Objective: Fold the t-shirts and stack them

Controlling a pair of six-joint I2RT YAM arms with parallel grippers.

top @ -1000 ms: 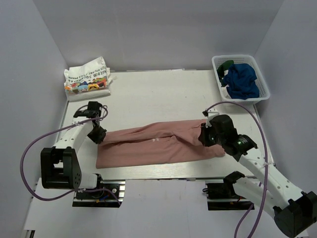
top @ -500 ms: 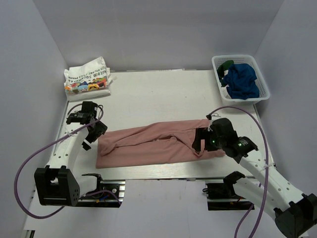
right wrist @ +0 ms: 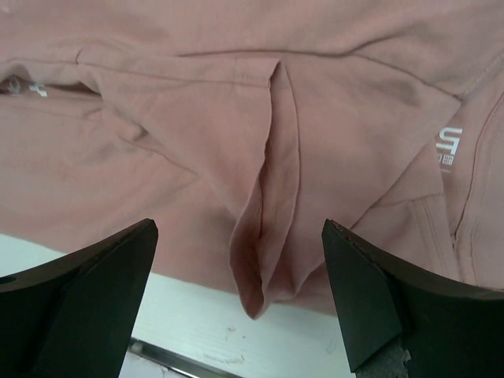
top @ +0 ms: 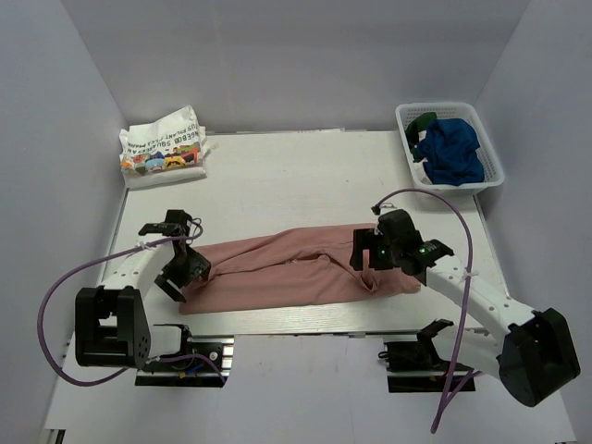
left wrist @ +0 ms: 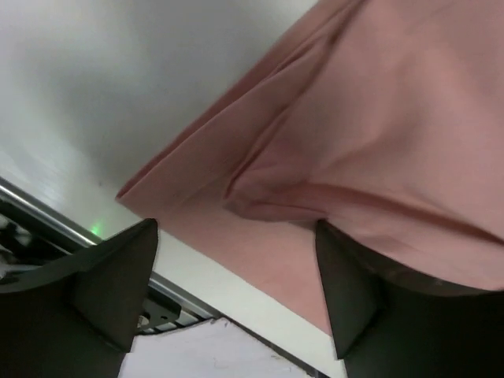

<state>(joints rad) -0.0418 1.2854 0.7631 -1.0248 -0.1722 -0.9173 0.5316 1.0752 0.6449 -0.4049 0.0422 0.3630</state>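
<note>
Pink t-shirt [top: 277,273], a long rumpled band (label showing), lies under left claw [left wrist: 236,228] and right claw [right wrist: 238,228], both agape, empty.

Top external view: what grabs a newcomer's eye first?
A long dusty pink t-shirt lies stretched across the near side of the table, with the left gripper and right gripper open near its two ends. Far left sits a folded white printed tee; far right, a white basket holds a blue shirt.
</note>
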